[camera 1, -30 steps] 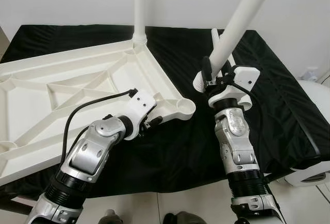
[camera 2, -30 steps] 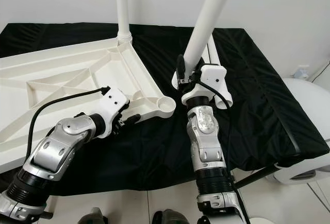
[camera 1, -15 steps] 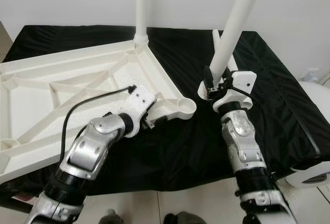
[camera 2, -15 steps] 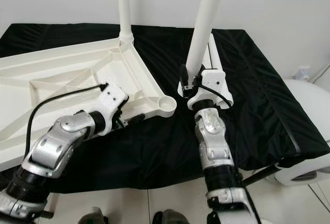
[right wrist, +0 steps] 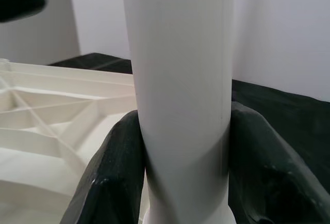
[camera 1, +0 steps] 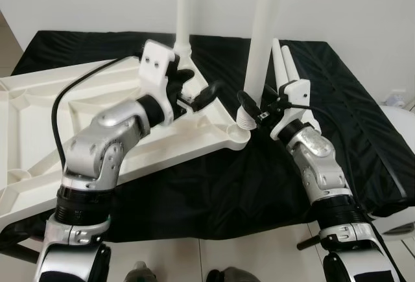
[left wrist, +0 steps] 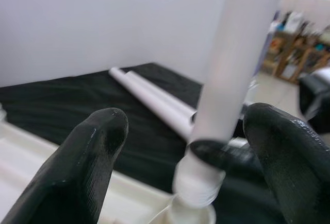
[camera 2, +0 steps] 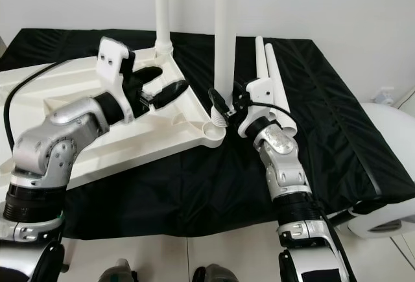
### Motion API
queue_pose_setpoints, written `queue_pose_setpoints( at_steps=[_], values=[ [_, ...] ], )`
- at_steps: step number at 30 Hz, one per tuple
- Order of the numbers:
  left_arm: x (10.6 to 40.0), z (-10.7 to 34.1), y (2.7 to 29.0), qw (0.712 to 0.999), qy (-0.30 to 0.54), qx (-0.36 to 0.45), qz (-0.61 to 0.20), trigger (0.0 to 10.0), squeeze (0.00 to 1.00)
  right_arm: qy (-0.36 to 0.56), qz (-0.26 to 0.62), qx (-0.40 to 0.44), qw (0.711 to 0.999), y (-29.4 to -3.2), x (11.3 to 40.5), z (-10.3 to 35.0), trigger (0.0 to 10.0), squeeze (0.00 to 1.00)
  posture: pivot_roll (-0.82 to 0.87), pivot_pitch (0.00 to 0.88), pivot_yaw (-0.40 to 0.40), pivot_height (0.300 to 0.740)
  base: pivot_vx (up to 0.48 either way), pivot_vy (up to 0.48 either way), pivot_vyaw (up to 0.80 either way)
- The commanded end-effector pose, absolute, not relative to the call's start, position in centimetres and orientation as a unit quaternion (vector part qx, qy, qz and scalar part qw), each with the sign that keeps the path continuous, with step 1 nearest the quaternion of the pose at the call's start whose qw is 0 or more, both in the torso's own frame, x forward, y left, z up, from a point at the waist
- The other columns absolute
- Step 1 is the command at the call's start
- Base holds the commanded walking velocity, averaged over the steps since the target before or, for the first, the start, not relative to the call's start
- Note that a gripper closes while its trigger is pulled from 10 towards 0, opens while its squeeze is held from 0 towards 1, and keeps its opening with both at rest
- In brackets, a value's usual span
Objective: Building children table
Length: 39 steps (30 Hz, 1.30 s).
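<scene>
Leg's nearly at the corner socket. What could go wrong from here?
1. The right claw grips the table leg low down; its threaded end sits just above the corner socket and may cross-thread if tilted.
2. The left claw is open above the tabletop, not gripping it, so the top may shift.
3. The spare legs lie close behind.

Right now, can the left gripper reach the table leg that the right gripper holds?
Probably yes. The left gripper is open above the tabletop, and the table leg stands just beyond its fingertips with nothing between them; the right gripper grips it lower down.
</scene>
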<state>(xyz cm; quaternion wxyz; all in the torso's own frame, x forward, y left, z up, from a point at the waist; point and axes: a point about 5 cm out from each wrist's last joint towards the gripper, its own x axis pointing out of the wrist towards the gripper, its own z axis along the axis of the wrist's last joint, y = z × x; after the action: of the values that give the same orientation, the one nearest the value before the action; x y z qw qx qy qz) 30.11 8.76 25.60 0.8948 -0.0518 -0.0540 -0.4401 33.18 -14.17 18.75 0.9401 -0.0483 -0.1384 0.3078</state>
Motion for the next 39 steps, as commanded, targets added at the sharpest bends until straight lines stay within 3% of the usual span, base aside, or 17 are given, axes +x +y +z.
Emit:
queue_pose_setpoints(
  at_steps=[1,5,14,23,35,36,37,38,39],
  values=[
    [29.4,25.6,7.9,0.849,-0.051,-0.055,-0.523,10.0,0.0,-0.145,0.323,-0.05,0.934,-14.2,33.0,19.3,10.0,0.0,0.06,0.0,-0.07,0.74,0.0,0.0,0.0],
    [28.7,26.0,6.3,0.827,-0.06,-0.071,-0.554,10.0,0.0,-0.137,0.358,-0.048,0.922,-13.6,32.6,18.9,10.0,0.0,0.06,0.0,-0.062,0.74,0.0,0.0,0.0],
    [28.2,26.8,4.3,0.807,-0.075,-0.086,-0.579,10.0,0.0,-0.12,0.418,-0.028,0.9,-12.6,32.1,18.7,10.0,0.0,0.06,0.0,-0.065,0.74,0.0,0.0,0.0],
    [28.7,28.6,4.4,0.81,-0.103,-0.083,-0.571,10.0,0.0,-0.096,0.48,-0.037,0.871,-12.1,31.1,18.2,10.0,0.0,0.06,0.0,-0.073,0.74,0.0,0.0,0.0],
    [29.3,28.3,5.1,0.823,-0.101,-0.066,-0.554,10.0,0.0,-0.078,0.495,-0.043,0.864,-12.2,30.6,17.7,10.0,0.0,0.06,0.0,-0.073,0.74,0.0,0.0,0.0],
    [29.4,28.3,5.3,0.827,-0.101,-0.067,-0.549,1.6,0.0,-0.075,0.496,-0.043,0.864,-12.3,30.6,17.7,10.0,0.0,0.06,0.0,-0.075,0.74,0.0,0.0,0.0],
    [29.4,28.3,5.3,0.827,-0.101,-0.067,-0.549,1.6,0.0,-0.075,0.496,-0.043,0.864,-12.3,30.6,17.7,10.0,0.0,0.06,0.0,-0.075,0.74,0.0,0.0,0.0],
    [29.5,28.4,5.5,0.83,-0.103,-0.07,-0.544,0.0,0.0,-0.073,0.496,-0.045,0.864,-12.5,30.6,17.6,10.0,0.0,0.06,0.0,-0.074,0.74,0.0,0.0,0.0],
    [29.5,28.4,5.5,0.83,-0.103,-0.07,-0.544,0.0,0.0,-0.073,0.496,-0.045,0.864,-12.5,30.6,17.6,10.0,0.0,0.06,0.0,-0.074,0.74,0.0,0.0,0.0]
  ],
)
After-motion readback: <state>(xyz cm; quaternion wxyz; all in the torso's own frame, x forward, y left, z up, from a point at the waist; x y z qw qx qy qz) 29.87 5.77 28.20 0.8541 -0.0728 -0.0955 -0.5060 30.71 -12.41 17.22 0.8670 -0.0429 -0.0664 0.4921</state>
